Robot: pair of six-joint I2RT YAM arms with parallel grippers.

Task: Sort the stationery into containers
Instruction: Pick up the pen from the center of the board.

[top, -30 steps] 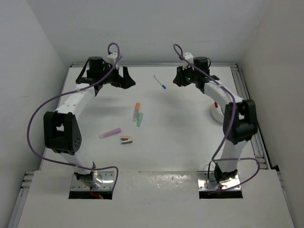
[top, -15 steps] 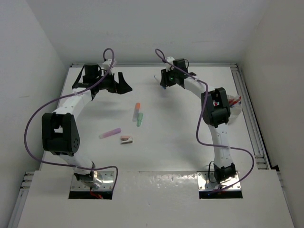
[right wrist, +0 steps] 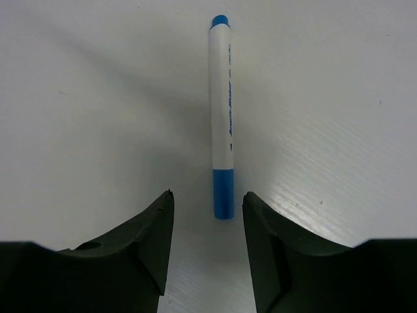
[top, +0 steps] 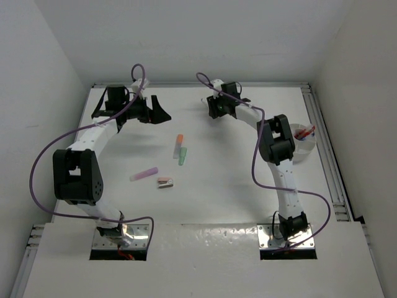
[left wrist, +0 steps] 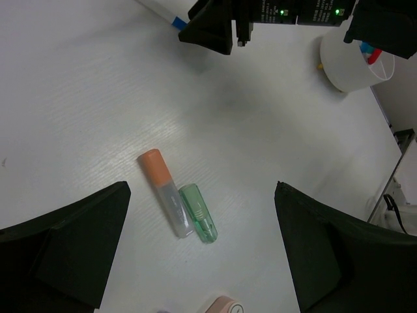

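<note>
My left gripper (top: 152, 110) hangs far left, black jaws wide, empty. A stubby orange highlighter (left wrist: 156, 171) and green highlighter (left wrist: 197, 218) lie side by side mid-table. My right gripper (right wrist: 207, 195) has its jaws half apart, the blue end of the slim white pen (right wrist: 222, 117) between them, ungripped. The round white tub (top: 304, 149) sits right.

Top view: your right gripper (top: 213, 112) mostly covers the blue-capped pen (right wrist: 222, 117). Left wrist view: pinkish block (left wrist: 223, 305) cut off at bottom edge.

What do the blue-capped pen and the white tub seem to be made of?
The blue-capped pen looks like plastic: smooth white barrel, printed blue lettering, slight sheen. The white tub could be plastic or paper: matte, thin wall; I cannot tell which.
</note>
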